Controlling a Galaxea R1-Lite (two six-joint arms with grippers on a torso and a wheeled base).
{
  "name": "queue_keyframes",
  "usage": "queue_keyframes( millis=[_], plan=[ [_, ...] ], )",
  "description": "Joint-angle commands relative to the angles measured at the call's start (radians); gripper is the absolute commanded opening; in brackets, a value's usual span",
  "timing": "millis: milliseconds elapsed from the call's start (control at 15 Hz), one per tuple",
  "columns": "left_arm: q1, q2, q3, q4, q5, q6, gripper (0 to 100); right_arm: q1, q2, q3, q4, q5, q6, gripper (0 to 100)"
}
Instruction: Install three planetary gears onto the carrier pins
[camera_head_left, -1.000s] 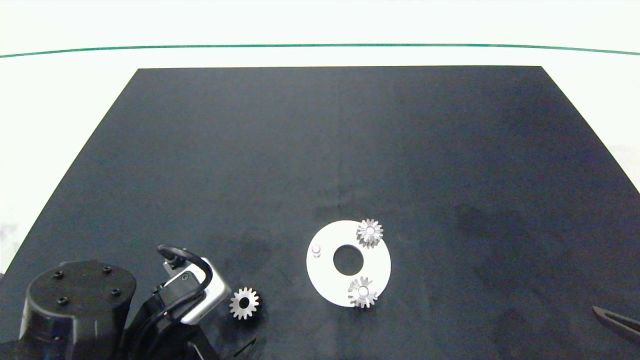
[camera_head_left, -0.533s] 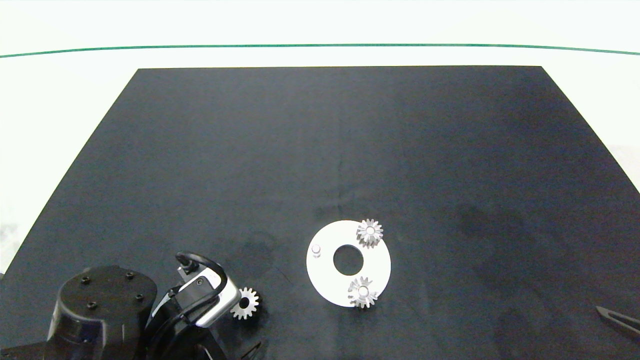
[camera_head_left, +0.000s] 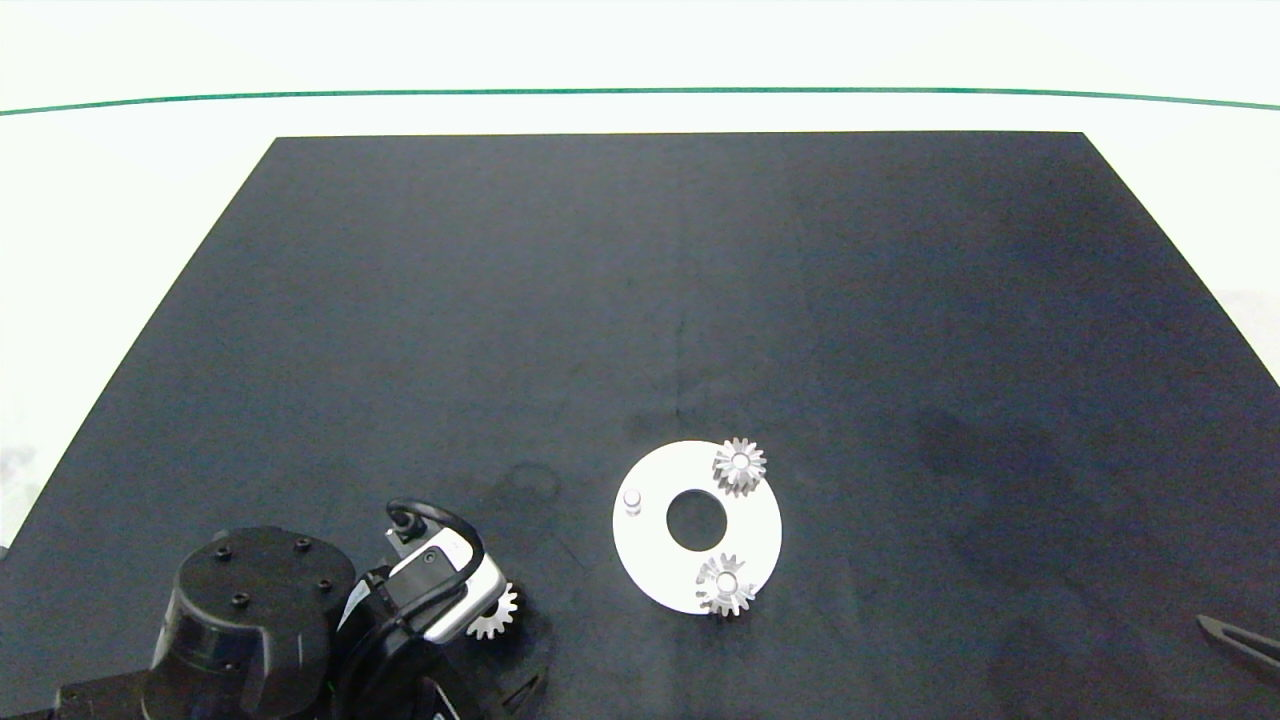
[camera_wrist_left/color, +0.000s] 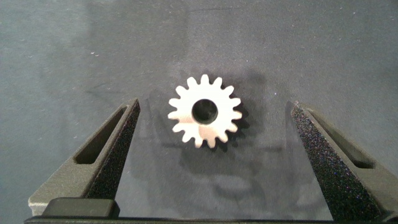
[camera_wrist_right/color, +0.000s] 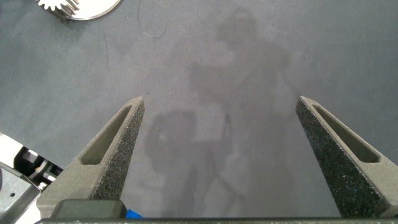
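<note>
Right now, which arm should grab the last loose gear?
Left. Its end effector is open and straddles the loose gear lying flat on the mat. The right end effector is open over bare mat near the table's right edge, far from it.

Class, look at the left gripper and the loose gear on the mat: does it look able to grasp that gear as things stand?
Probably yes. The left gripper is open, and the loose gear lies flat on the black mat between its fingers, with nothing else near.

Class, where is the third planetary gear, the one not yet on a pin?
The loose gear lies flat on the black mat, left of the white disc, between the open left pincer's fingers.
</note>
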Motion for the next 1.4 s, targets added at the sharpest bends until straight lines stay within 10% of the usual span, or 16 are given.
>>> queue_keyframes(
  millis=[67,1400],
  plan=[
    [0.000,0.028,0.001,-0.004,0.001,0.002,100,0.000,0.001,0.000,0.002,-0.001,-0.003,100],
    [0.003,0.028,-0.016,-0.006,0.009,-0.003,64,-0.003,0.001,0.003,0.002,0.000,-0.003,100]
  ],
)
